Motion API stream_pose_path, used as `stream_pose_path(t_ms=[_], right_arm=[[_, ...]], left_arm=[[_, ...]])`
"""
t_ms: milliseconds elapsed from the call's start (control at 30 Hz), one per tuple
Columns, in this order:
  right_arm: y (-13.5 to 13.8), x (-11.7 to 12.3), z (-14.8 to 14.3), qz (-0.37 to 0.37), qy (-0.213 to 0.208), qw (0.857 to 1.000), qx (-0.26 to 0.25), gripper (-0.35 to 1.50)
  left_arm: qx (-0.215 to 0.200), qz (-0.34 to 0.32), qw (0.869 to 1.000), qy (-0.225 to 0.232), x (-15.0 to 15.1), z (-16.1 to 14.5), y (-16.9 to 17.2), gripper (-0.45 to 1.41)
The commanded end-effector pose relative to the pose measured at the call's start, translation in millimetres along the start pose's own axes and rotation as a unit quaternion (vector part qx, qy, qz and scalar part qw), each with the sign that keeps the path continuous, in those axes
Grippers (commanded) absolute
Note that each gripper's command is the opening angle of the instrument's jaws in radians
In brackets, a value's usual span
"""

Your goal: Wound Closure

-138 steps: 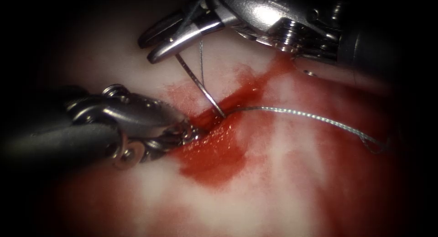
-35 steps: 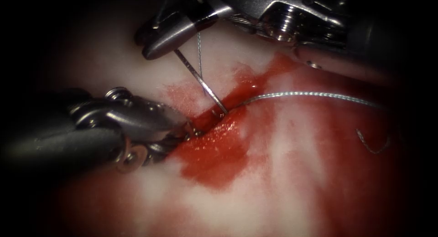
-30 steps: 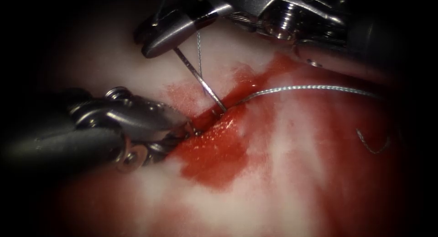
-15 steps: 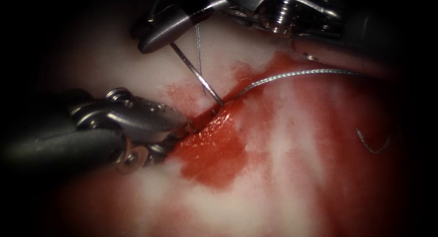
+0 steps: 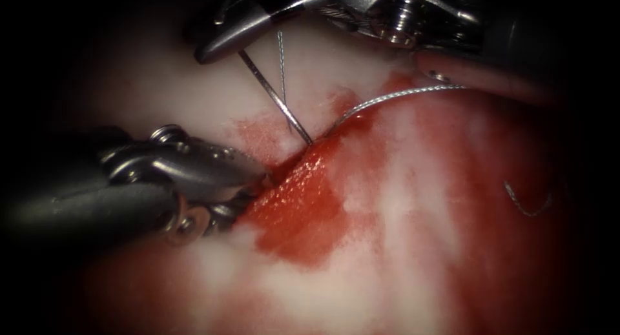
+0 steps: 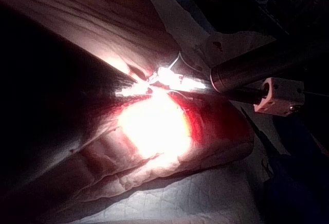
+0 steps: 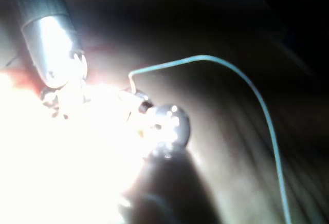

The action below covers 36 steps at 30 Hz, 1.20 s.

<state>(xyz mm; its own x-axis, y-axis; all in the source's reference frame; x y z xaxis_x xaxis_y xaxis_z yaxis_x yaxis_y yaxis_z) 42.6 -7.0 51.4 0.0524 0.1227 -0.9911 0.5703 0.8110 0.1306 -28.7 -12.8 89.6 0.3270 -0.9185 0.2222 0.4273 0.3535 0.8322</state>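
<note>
In the endoscope view my right tool [image 5: 205,50] comes in from the upper right with its jaws shut on the curved needle [image 5: 274,97] near its upper end. The needle slants down and right, and its lower end is in the tissue [image 5: 400,257] at the cut [image 5: 303,155]. Thread [image 5: 387,97] leaves the cut beside the needle and arcs right; a second strand [image 5: 282,64] hangs next to the needle. My left tool [image 5: 263,178] lies on the cut's left side, jaws closed on the left lip of the tissue. Red fluid [image 5: 297,212] pools below the cut.
A short cut end of thread [image 5: 526,204] lies on the tissue far to the right. The left wrist view has the tissue slab [image 6: 195,152] on a pale cloth [image 6: 169,203] and the right arm's shaft [image 6: 257,70]. Thread [image 7: 241,75] arcs through the right wrist view.
The right tool has lifted the needle up and slightly left; the cut's edge and the thread have risen with it. The left tool has stayed in place.
</note>
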Motion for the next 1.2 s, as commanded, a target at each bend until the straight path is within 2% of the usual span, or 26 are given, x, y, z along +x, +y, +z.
stream_pose_path(t_ms=[33, 267, 667, 1200], right_arm=[[1.5, 1.0, 0.2, -0.007, 0.001, 1.000, -0.002, -0.35], [1.5, 1.1, 0.3, -0.012, 0.001, 1.000, -0.003, -0.35], [1.2, 1.3, 0.5, 0.070, 0.007, 0.997, 0.010, -0.35], [1.3, 2.0, 0.3, 0.135, 0.013, 0.991, 0.020, -0.35]], left_arm=[[0.000, 0.002, 1.000, -0.002, -1.2, 0.2, 0.0, -0.45], [0.000, -0.001, 1.000, -0.002, -1.2, 0.2, 0.0, -0.45], [0.000, -0.001, 1.000, -0.002, -1.2, 0.2, 0.0, -0.45], [-0.001, 0.000, 1.000, -0.001, -1.1, 0.3, -0.1, -0.45]])
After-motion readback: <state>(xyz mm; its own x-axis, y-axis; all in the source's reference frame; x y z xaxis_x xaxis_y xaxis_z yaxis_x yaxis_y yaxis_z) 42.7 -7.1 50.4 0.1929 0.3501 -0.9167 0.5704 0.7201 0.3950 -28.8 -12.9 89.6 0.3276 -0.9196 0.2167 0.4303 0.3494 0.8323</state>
